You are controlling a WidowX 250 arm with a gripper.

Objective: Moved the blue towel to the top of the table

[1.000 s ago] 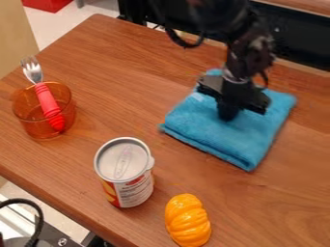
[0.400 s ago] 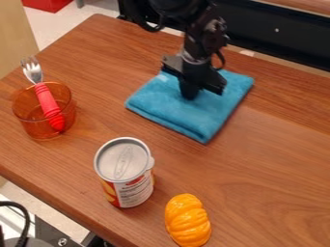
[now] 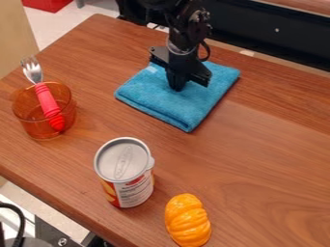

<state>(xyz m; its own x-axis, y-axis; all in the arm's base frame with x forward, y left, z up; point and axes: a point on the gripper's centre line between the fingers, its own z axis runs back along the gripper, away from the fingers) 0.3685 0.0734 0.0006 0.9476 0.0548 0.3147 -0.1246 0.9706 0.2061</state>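
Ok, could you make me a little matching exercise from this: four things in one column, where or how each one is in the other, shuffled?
1. Blue towel
2. Fork
3. Lidded can
4. Pumpkin

A. Yellow-orange all over
B. Flat, under the robot's hand
C. Upright, pale lid on top
D. Tines up, in the orange cup

Pairs: 1-B, 2-D, 3-C, 4-A

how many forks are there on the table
1: the fork with the red handle, standing tilted in the orange see-through cup at the table's left. Others could be hidden behind the arm.
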